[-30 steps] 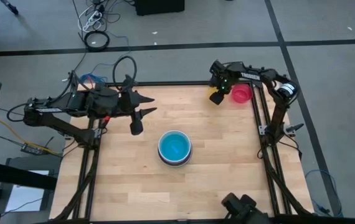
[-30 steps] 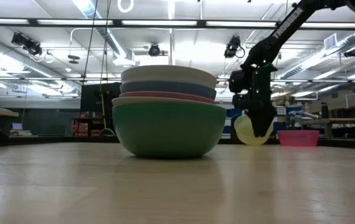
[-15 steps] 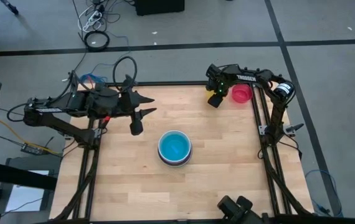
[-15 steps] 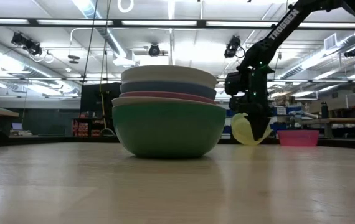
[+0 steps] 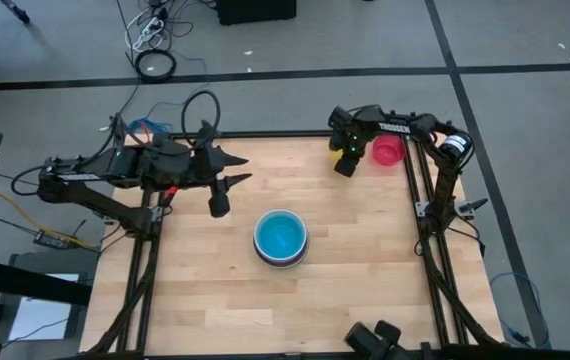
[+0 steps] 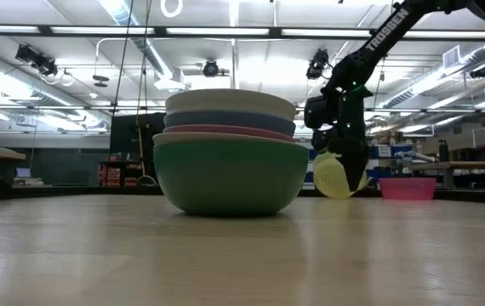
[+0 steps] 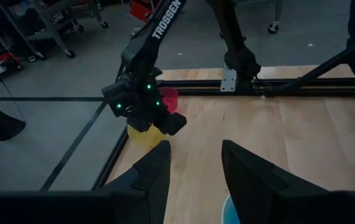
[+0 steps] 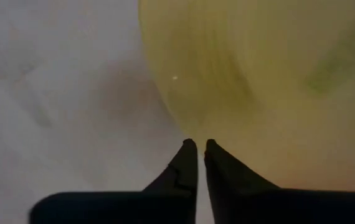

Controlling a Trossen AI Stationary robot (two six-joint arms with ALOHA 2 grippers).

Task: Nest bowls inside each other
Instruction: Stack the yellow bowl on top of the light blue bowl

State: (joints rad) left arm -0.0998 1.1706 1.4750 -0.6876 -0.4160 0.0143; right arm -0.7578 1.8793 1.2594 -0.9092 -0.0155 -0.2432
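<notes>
A stack of nested bowls (image 5: pixel 280 238), green outermost (image 6: pixel 230 174) and cyan innermost, stands on its base at the table's middle. A yellow bowl (image 6: pixel 333 178) sits tilted near the far right corner, with my right gripper (image 8: pixel 200 152) shut on it from above. In the high view that gripper (image 5: pixel 344 162) covers the yellow bowl. A red-pink bowl (image 5: pixel 388 150) rests upright on the table just right of it. My left gripper (image 5: pixel 227 190) hangs open above the table's left part, holding nothing. My right gripper pinches the yellow bowl's rim (image 8: pixel 180 127) between its two fingers, one on the inner side of the wall and one on the outer. The fingers point down. The bowl (image 7: pixel 141 135) hangs tilted below them, its lower side at table level.
Black frame rails (image 5: pixel 420 200) run along the table's right and far edges, close to the right arm. Bare wood (image 5: pixel 365 260) lies between the stack and the right rail. Cables and floor (image 5: pixel 155 60) lie beyond the far edge.
My right gripper has shifted a little toward the table's left and has shut on the yellow bowl's rim. The bowl has moved left with it and stays tilted. The stack has not moved.
</notes>
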